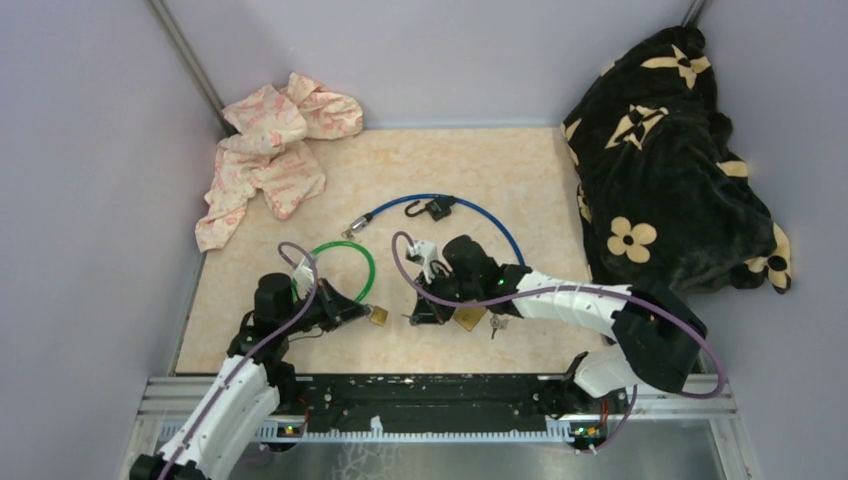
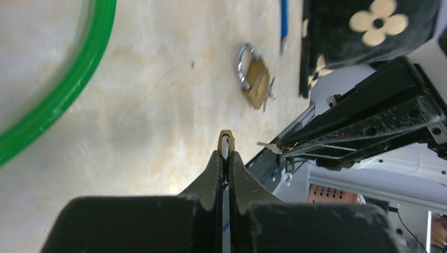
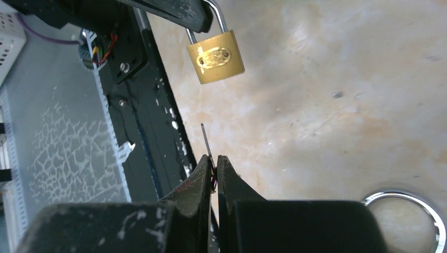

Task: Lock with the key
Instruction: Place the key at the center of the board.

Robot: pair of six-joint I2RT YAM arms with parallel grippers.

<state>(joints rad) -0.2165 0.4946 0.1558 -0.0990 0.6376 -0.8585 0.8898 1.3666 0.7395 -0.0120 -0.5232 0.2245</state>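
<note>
Top camera looks down; wrist cameras skim close over shared table (image 1: pixel 480 170).

Satin brass padlock (image 3: pixel 215 56) with shiny chrome shackle (image 3: pixel 221 20); the key (image 3: pixel 206 141) is thin bare metal. The table (image 1: pixel 470 165) is smooth, marbled beige, faintly glossy. The green cable (image 2: pixel 68 89) and blue cable (image 2: pixel 283 21) have glossy plastic sheaths. The blanket (image 1: pixel 660 170) is plush black fleece, the cloth (image 1: pixel 270 150) thin, crumpled printed fabric. The right fingers (image 3: pixel 196 183) are matt black plastic, scuffed.
</note>
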